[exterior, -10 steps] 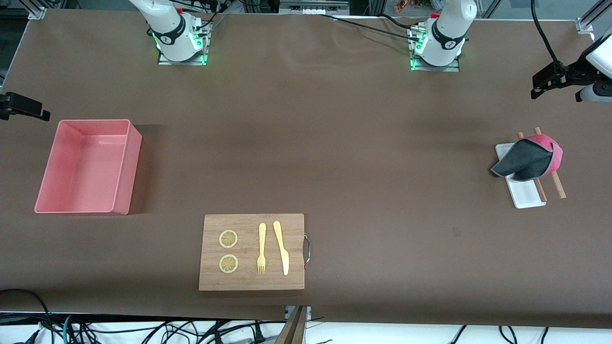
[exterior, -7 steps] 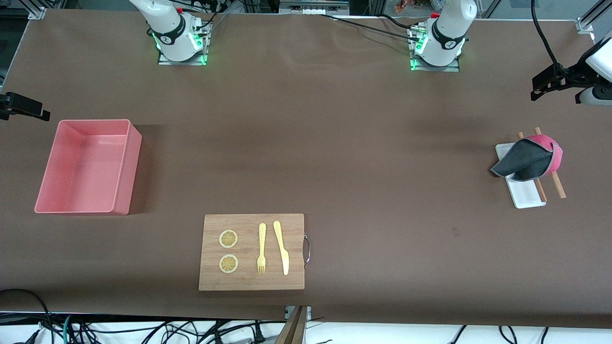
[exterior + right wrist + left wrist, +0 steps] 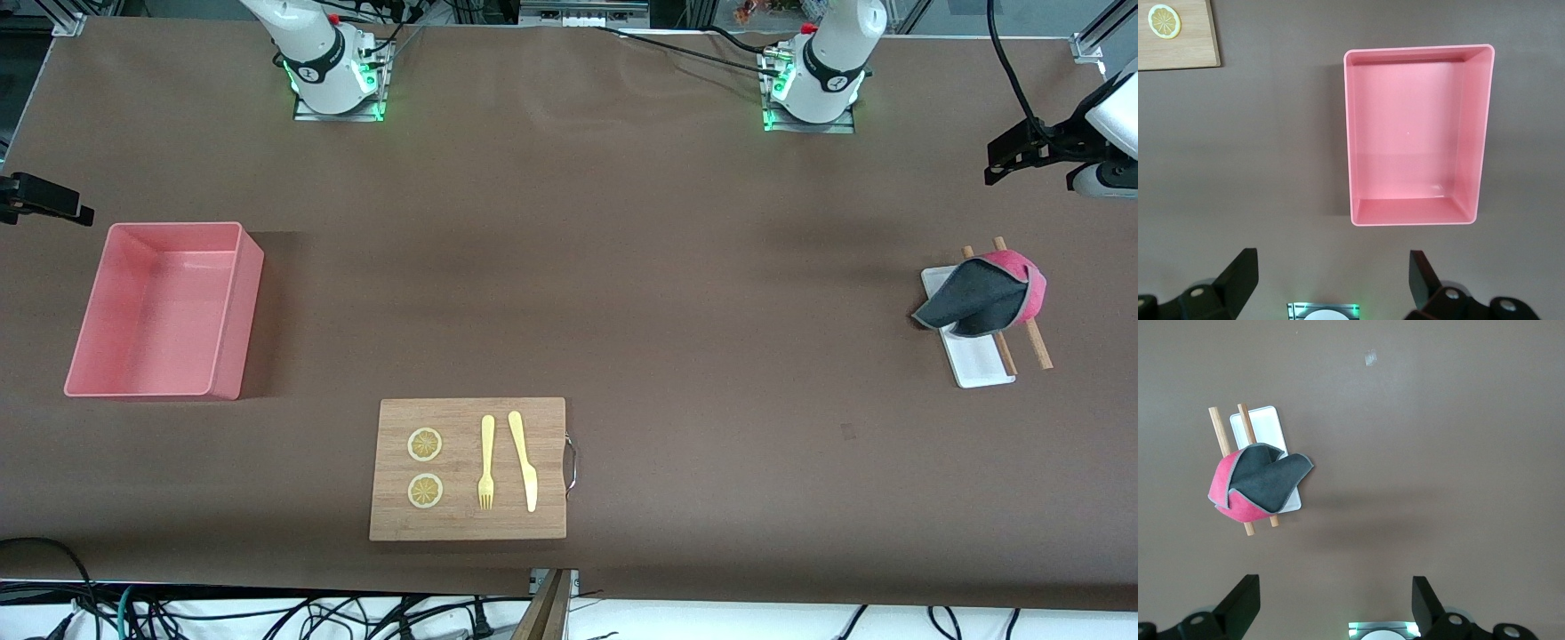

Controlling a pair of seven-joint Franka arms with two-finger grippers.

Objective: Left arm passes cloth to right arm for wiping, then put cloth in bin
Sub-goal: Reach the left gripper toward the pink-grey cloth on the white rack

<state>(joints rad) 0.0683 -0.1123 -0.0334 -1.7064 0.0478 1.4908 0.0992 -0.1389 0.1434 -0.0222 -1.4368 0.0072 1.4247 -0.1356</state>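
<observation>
The cloth (image 3: 982, 298) lies crumpled, dark grey face up with a pink edge, on a small white tray (image 3: 978, 360) at the left arm's end of the table. In the left wrist view the cloth (image 3: 1258, 487) shows on the tray (image 3: 1261, 427). My left gripper (image 3: 1009, 156) hangs open and empty in the air over bare table beside the cloth; it also shows in the left wrist view (image 3: 1336, 603). The pink bin (image 3: 252, 293) stands empty at the right arm's end. My right gripper (image 3: 44, 200) hangs open and empty high beside the bin (image 3: 1348, 133), as its wrist view (image 3: 1331, 277) shows.
Two wooden chopsticks (image 3: 1036, 342) lie under the cloth, across and beside the tray. A wooden cutting board (image 3: 467, 524) near the front camera holds two lemon slices (image 3: 425, 444), a yellow fork (image 3: 486, 462) and a yellow knife (image 3: 524, 462).
My left gripper has stayed still at the edge of the view. The cloth, the bin and the right gripper have not moved.
</observation>
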